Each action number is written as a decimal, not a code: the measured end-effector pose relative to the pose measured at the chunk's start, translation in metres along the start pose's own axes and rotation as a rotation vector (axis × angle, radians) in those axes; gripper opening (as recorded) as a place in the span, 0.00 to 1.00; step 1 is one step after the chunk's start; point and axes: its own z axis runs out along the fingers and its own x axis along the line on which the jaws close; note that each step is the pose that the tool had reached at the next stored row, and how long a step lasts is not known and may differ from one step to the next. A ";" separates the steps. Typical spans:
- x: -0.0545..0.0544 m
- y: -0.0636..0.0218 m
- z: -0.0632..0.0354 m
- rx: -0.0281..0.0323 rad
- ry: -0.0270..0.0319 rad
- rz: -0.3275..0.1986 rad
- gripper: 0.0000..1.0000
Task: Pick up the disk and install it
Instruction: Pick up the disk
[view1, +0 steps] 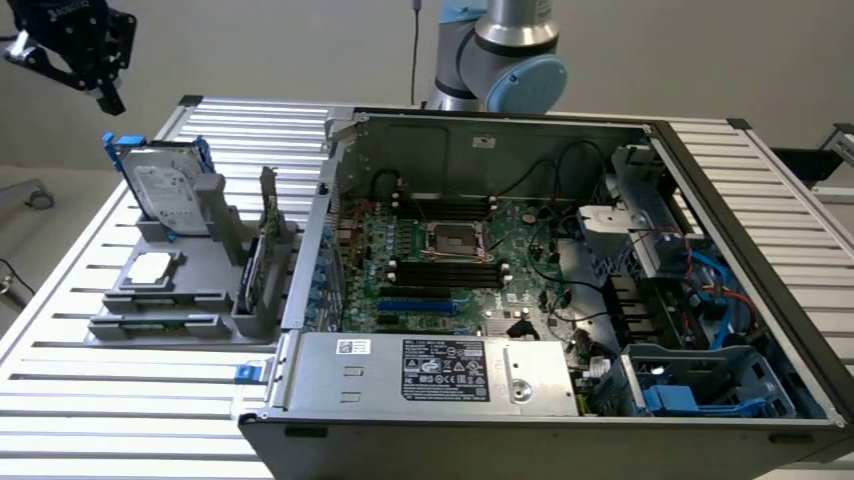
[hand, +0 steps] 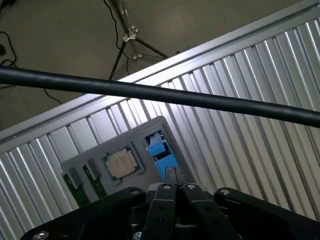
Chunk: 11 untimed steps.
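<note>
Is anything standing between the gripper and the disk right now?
Nothing visible does. The gripper, shut, hangs in the air above the disk, which stands upright in the grey holder beside the open case. Only open space lies between them.

Robotics lab bench. Ribbed aluminium tabletop (view1: 747, 170), opened computer case (view1: 534, 270) centre frame, grey parts fixture (view1: 160, 300) left, robot arm (view1: 514, 50) top.

On my feed the disk (view1: 167, 187) stands on edge in the back corner slot of the grey holder (view1: 207, 290). It's silver with a white label, and a blue carrier frames it.
</note>
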 end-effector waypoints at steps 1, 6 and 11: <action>0.000 0.0000 0.0000 0.0000 0.0012 -0.018 0.11; 0.000 0.0000 0.0000 0.0002 0.0068 -0.109 0.11; 0.000 0.0000 0.0000 0.0003 0.0124 -0.200 0.11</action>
